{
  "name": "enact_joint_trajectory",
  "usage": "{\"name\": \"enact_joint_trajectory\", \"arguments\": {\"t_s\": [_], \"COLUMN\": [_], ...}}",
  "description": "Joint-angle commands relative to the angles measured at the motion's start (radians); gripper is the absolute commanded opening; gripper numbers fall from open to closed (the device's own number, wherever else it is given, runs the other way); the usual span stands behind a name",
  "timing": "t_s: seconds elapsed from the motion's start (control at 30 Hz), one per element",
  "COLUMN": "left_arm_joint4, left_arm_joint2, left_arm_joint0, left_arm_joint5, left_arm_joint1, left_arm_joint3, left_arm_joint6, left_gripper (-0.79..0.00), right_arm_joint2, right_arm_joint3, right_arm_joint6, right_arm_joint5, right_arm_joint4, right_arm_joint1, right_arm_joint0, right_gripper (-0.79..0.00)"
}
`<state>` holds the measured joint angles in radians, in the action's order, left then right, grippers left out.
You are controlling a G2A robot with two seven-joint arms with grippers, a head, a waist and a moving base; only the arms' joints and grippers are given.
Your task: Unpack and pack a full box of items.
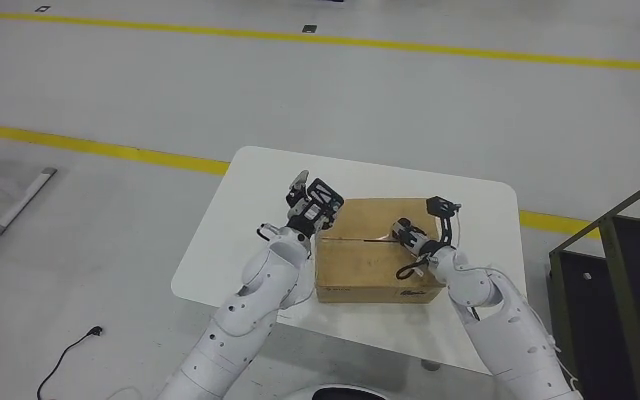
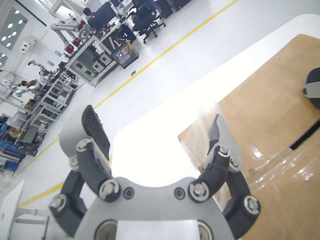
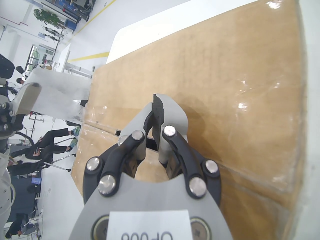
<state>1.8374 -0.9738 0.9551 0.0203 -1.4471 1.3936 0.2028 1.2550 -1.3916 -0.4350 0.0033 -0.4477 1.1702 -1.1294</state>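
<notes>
One brown cardboard box [image 1: 375, 262], flaps down, sits mid white rounded desk [image 1: 250, 210]. Clear tape [image 2: 275, 161] runs along its seam. L tool [image 2: 152, 123] spread wide, empty, at box's corner. R tool [image 3: 156, 111] pinched shut w/ nothing in it, over box top by centre seam.

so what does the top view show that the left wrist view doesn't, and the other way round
Top view adds: the whole box with flaps down, most of the table, and the right arm. Left wrist view adds: the left tool open up close, clear tape on the box, office chairs behind. Both: box, white table, left tool, yellow floor line.
</notes>
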Motion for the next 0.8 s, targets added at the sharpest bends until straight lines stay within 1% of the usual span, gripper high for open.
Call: {"name": "enact_joint_trajectory", "arguments": {"t_s": [0.0,0.17,0.3,0.63,0.77], "left_arm_joint4": [-0.005,-0.014,-0.023,-0.041,-0.035], "left_arm_joint2": [0.007,0.038,0.062,0.163,0.207], "left_arm_joint0": [0.003,-0.012,-0.024,-0.080,-0.107], "left_arm_joint5": [-0.014,-0.045,-0.051,-0.062,-0.055], "left_arm_joint1": [-0.003,-0.013,-0.023,-0.065,-0.086], "left_arm_joint3": [0.003,-0.011,-0.028,-0.106,-0.145], "left_arm_joint6": [-0.006,-0.027,-0.037,-0.066,-0.068], "left_gripper": [0.000,0.000,0.000,0.000,0.000], "right_arm_joint2": [0.010,0.047,0.091,0.300,0.345], "right_arm_joint3": [-0.001,-0.020,-0.042,-0.099,-0.103], "right_arm_joint6": [0.004,0.001,0.001,0.012,-0.007], "right_arm_joint5": [0.015,0.035,0.043,0.068,0.061], "right_arm_joint4": [0.002,-0.004,-0.017,-0.021,-0.014], "right_arm_joint1": [-0.001,-0.006,-0.014,-0.046,-0.053], "right_arm_joint0": [-0.003,-0.015,-0.035,-0.137,-0.173], "right_gripper": [-0.785,-0.785,-0.785,-0.785,-0.785]}}
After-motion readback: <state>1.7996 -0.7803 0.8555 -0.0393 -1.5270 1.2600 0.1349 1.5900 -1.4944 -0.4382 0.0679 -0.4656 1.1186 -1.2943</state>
